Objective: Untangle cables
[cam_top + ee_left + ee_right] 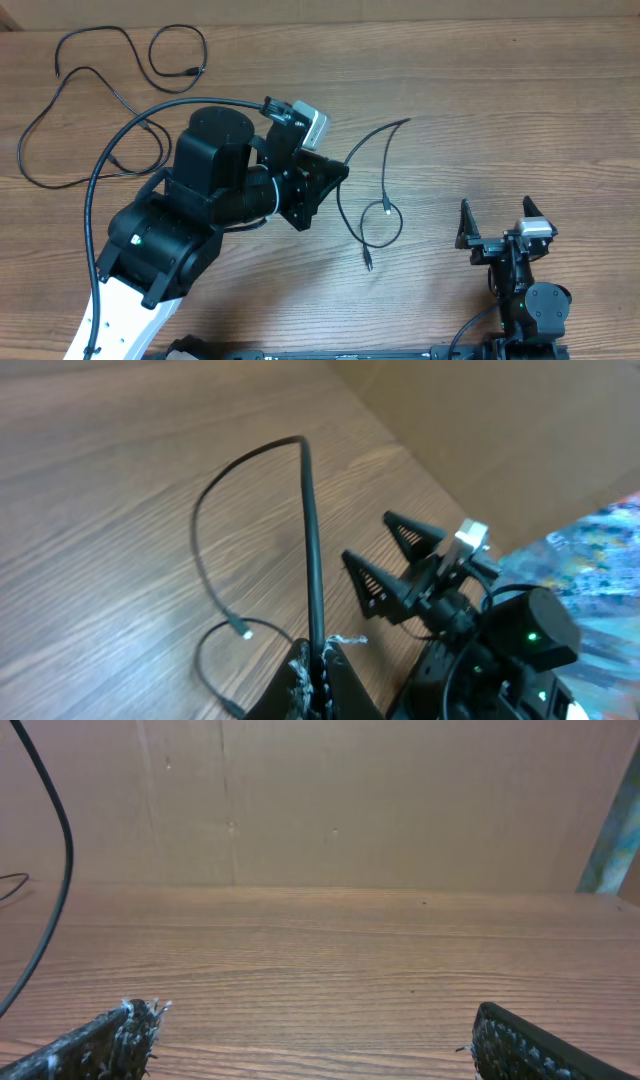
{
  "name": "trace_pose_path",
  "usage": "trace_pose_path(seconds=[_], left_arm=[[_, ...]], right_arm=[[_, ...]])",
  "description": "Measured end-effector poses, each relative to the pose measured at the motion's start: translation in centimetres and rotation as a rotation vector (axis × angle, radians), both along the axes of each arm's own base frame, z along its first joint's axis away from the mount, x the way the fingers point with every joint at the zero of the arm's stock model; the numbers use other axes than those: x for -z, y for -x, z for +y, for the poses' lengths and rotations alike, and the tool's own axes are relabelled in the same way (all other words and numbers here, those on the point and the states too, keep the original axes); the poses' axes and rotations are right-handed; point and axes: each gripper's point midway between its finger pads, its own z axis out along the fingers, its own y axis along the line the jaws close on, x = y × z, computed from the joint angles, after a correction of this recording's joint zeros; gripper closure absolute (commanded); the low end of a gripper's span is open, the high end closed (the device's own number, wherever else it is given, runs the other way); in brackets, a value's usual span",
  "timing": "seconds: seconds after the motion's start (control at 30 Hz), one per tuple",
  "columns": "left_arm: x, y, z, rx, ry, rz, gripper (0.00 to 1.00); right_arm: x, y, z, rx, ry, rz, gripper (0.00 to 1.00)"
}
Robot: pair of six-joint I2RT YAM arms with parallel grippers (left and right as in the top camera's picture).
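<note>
Pinching cable (311,540) | left fingers (285,695) | long axis diagonal, tip far-right

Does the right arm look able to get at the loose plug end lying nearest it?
Probably yes. The right gripper is open, and only bare table lies between it and that plug end. The left gripper, shut on a cable, sits beyond it, not in the path.
</note>
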Motion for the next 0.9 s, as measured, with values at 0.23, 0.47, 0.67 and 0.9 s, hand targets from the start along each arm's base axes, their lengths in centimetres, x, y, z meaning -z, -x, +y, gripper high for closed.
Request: trace_pose_path(seconds=[0.23,0.47,0.67,0.9], left_arm=[[4.0,-0.7,2.9,-0.136,-0.185,0.078,0.96],[10.8,-2.9,4.4,-0.221,-0.419,0.243,0.96],[16.5,-5.3,3.6,-0.223,-0.534,0.358,0.96],[22.2,-7.7,4.0,-0.273,-0.634,0.469,0.96]], right_arm=[[0.0,0.0,0.0,0.000,0.000,0.000,0.00],[0.0,0.0,0.0,0.000,0.000,0.000,0.00],[0.0,0.0,0.0,0.000,0.000,0.000,0.00],[0.0,0.0,0.0,0.000,0.000,0.000,0.00]])
